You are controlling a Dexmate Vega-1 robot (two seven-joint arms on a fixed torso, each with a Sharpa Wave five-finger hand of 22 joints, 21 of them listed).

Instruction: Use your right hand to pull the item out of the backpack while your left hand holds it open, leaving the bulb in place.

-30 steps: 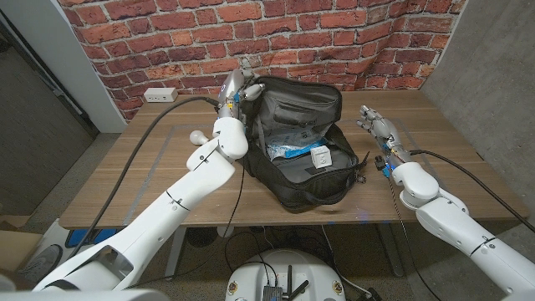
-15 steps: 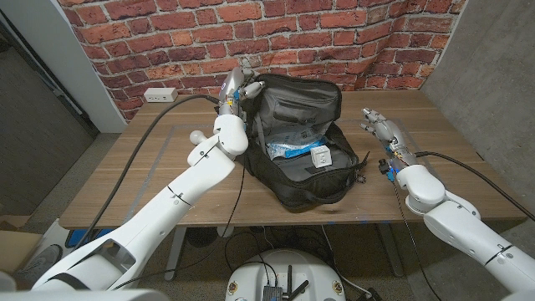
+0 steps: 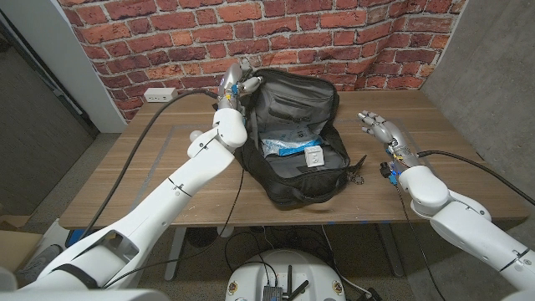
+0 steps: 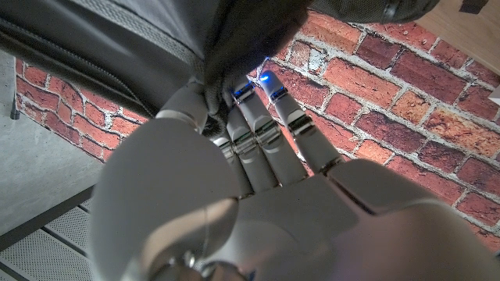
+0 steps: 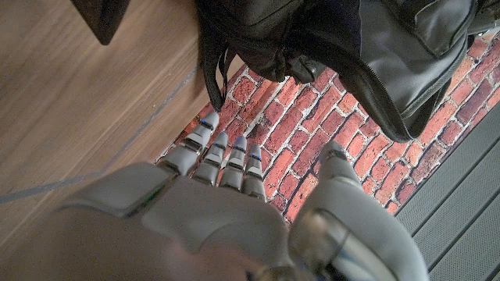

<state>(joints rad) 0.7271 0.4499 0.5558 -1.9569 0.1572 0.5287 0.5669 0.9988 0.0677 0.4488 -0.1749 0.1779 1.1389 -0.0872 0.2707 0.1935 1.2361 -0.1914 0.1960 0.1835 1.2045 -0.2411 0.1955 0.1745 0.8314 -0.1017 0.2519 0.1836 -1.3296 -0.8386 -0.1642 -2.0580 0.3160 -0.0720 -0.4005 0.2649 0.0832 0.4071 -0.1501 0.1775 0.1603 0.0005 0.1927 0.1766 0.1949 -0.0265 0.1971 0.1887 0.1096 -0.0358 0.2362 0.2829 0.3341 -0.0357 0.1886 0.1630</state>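
black backpack (image 3: 294,138) lies unzipped mid-table on the wooden table (image 3: 150,167), flap propped up at the far side. inside it, near the front, a small white boxy item (image 3: 316,156) lies just beside a blue-and-clear packet (image 3: 284,147); can't tell which is the bulb. right hand (image 3: 378,127) hovers right of the backpack, apart from it, fingers spread, holding nothing; in the right wrist view the right hand (image 5: 226,183) faces the bag. farther back, left hand (image 3: 237,81) pinches the flap's top corner, and the left wrist view shows its fingers (image 4: 258,129) clamped on black fabric. white power strip (image 3: 159,94) sits at the brick wall (image 3: 334,33).
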